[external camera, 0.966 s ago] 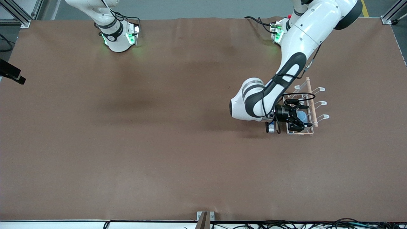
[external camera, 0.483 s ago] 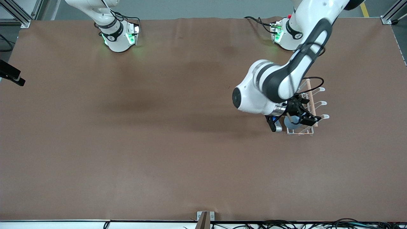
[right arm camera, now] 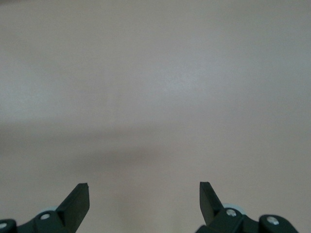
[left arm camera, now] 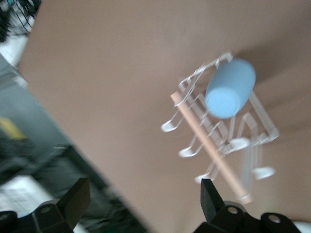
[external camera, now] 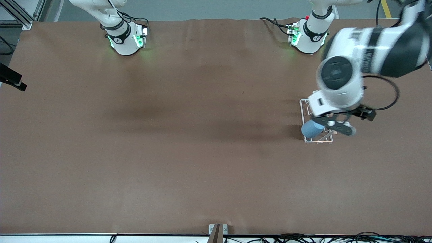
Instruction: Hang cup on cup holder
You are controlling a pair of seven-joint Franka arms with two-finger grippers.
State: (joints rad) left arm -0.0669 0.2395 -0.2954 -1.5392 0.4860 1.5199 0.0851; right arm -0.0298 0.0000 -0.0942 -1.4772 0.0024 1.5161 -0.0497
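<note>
The light-blue cup (external camera: 312,129) hangs tilted on a prong of the white wire cup holder (external camera: 304,105), at the holder's end nearest the front camera. In the left wrist view the cup (left arm camera: 231,88) shows its closed bottom, beside the wooden rod (left arm camera: 209,145) of the cup holder (left arm camera: 265,124). My left gripper (left arm camera: 144,194) is open and empty, raised above the holder and apart from the cup. My right gripper (right arm camera: 144,194) is open over bare brown table, with nothing between its fingers; that arm waits.
The brown cover spans the whole table. The arm bases (external camera: 125,37) (external camera: 308,33) stand at the farthest edge from the front camera. A metal bracket (external camera: 218,229) and cables lie along the nearest edge. A black object (external camera: 11,79) sits at the right arm's end.
My left gripper has opened and let go of the cup, then risen and swung away above the holder. The cup stays on its prong. The right arm has not moved.
</note>
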